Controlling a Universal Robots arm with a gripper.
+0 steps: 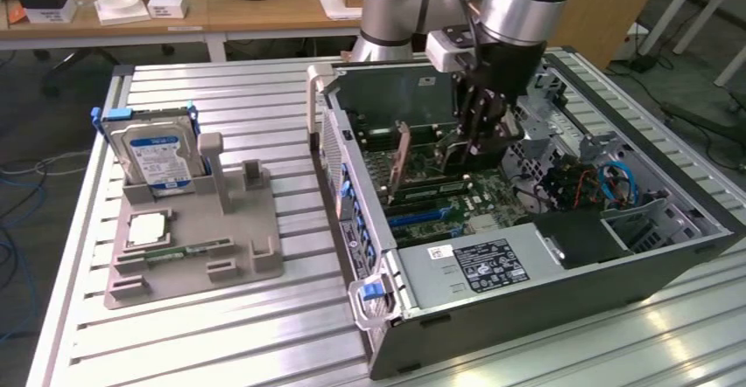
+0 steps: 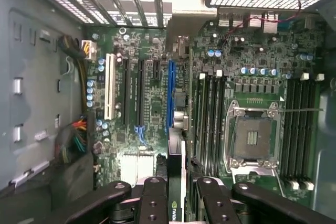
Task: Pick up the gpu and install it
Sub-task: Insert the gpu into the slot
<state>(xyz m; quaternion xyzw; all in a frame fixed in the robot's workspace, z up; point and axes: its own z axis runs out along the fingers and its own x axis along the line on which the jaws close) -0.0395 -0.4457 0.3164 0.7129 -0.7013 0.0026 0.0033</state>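
1. At the exterior view's left, a grey holder (image 1: 227, 230) sits on the ribbed metal worktop (image 1: 233, 343). A silver hard drive (image 1: 157, 155) with a blue-white label stands upright in it. A square chip (image 1: 152, 228) and a narrow green memory stick (image 1: 163, 255) lie flat on its base, nearer the camera.
2. Toward the middle, an open computer case (image 1: 525, 304) lies on its side, its motherboard (image 2: 152, 103) facing up.
3. Over the case's far half, the arm (image 1: 525, 3) reaches down inside, with the hand (image 1: 473, 142) low above the board.
4. Seen from the wrist, the hand is clenched on the gpu (image 2: 176, 182). The gpu stands edge-on between the fingers (image 2: 154, 203), roughly in line with the long blue slot (image 2: 170, 95). Whether the gpu touches that slot I cannot tell.
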